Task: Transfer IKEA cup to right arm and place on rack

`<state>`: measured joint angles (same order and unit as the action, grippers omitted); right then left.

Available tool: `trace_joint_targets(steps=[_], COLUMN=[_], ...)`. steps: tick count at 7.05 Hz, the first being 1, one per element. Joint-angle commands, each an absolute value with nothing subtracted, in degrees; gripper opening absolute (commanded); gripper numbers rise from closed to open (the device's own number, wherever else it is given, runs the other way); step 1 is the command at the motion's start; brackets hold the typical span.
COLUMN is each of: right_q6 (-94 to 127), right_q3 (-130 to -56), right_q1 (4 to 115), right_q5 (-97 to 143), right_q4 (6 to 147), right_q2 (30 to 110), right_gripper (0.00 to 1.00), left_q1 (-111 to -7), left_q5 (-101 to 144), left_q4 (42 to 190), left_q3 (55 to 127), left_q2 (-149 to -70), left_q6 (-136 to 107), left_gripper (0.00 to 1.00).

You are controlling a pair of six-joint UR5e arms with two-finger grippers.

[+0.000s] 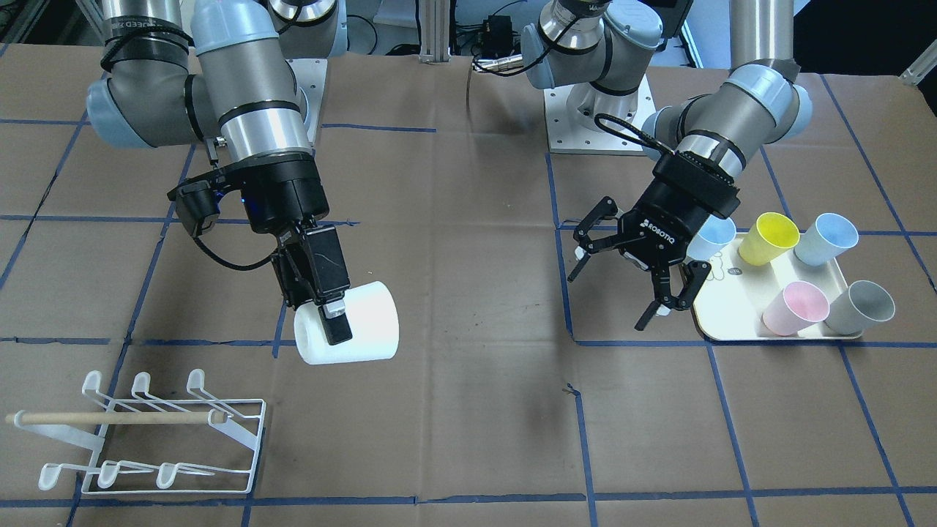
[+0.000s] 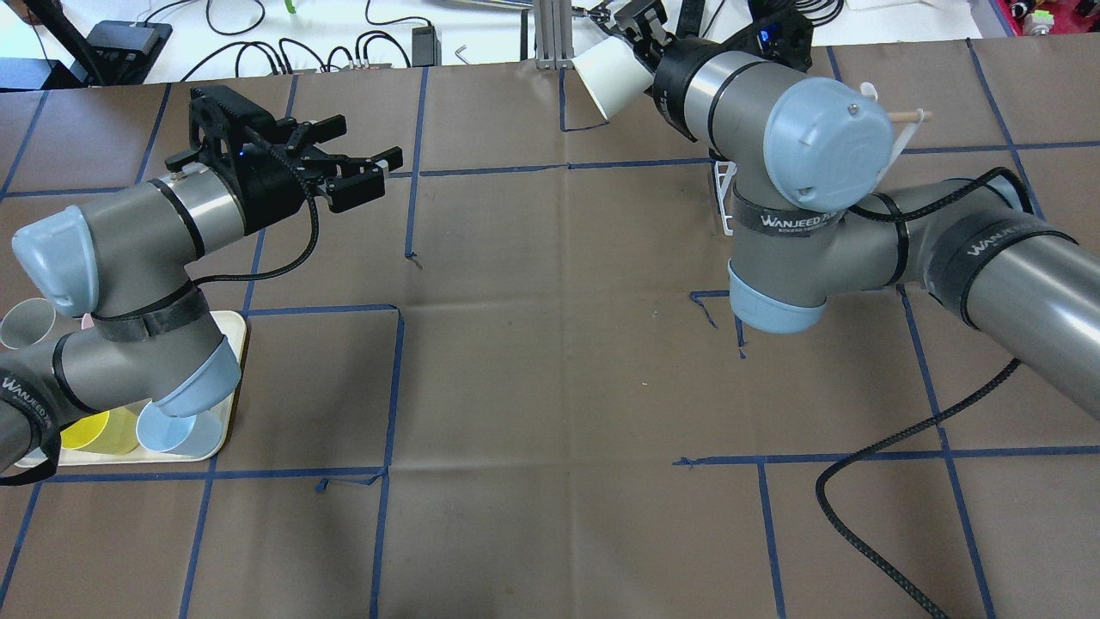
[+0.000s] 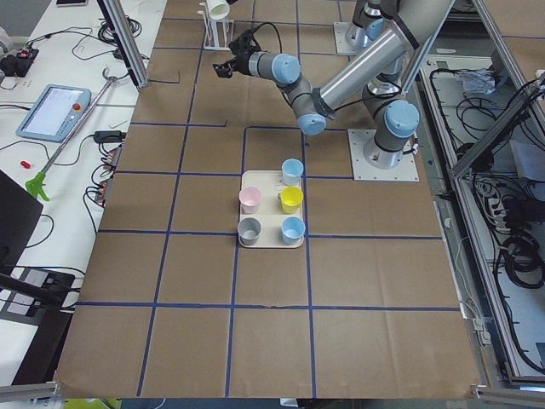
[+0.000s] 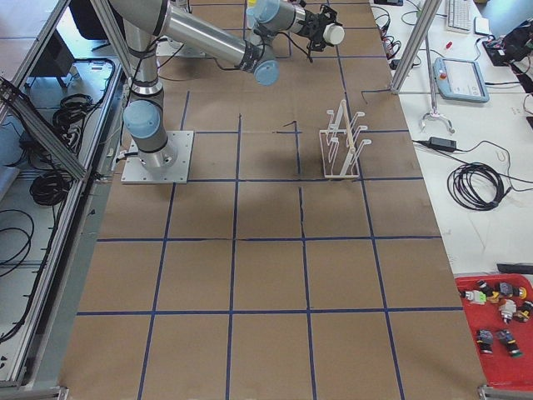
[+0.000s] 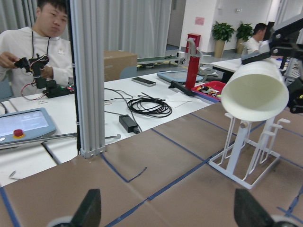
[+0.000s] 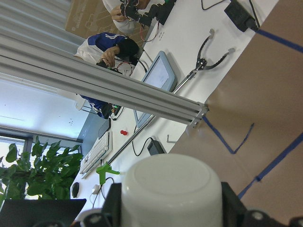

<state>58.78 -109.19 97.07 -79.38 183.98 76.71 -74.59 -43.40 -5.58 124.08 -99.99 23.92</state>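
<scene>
Right gripper clamps white IKEA cup, axis near level | rack lies beyond it, operators' side, apart | left gripper spread, empty, farther.

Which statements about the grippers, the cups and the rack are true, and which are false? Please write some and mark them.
1. The right gripper holds the white cup. True.
2. The left gripper is shut on a cup. False: it is open and holds nothing.
3. A cup hangs on the rack. False: its pegs are bare.
4. A yellow cup is on the tray. True.
</scene>
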Motion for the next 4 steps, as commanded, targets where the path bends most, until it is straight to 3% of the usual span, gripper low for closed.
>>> trace_joint_targets(steps=[1,4], right_q6=[37.7,15.4], right_q3=[-109.1,-108.8], right_q1=[92.2,85.7], right_q5=[-79.6,-78.8], right_q4=[184.7,186.1], right_q2=[76.5,74.9], right_gripper=[0.14,0.12], left_q1=[-79.0,-87.3], left_q5=[-58.8,-80.6], left_q4=[9.1,42.2], left_q3=[116.0,99.3], left_q2=[-99.9,-99.8], left_q6=[22.5,15.3], left_gripper=[0.99,0.99])
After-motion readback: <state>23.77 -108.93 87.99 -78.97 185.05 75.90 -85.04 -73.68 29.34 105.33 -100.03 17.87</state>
